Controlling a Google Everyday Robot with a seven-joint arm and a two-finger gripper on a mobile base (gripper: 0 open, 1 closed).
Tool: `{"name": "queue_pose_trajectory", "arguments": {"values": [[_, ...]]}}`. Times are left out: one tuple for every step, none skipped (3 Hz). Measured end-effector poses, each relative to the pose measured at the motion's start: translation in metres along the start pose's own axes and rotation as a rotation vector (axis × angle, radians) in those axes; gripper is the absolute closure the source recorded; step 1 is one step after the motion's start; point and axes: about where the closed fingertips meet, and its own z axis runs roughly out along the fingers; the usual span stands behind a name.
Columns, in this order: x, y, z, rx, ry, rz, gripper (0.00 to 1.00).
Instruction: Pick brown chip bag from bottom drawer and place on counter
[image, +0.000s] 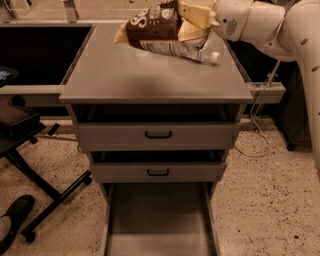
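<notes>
The brown chip bag (150, 24) is at the far edge of the counter (150, 75), tilted and lying over a white squeeze tube (175, 49). My gripper (192, 21) reaches in from the upper right on a white arm (265, 22). Its yellowish fingers (192, 11) are shut on the bag's right end. The bottom drawer (160, 220) is pulled out below and its flat grey floor is bare.
Two shallower drawers with black handles (158, 134) sit slightly open above the bottom one. A black chair base (50, 195) and a shoe (15, 212) are on the floor at left. A cable (255, 145) hangs at right. A grey rail (267, 92) juts out beside the counter.
</notes>
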Motion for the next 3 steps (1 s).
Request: {"name": "queue_pose_trajectory", "arguments": {"values": [[0.05,-0.018,0.022,0.082,0.101,-0.011,1.0],[0.094,-0.03,0.02,0.16,0.235,-0.022,1.0],[0.131,-0.027,0.012,0.196,0.325,0.01,1.0]]}}
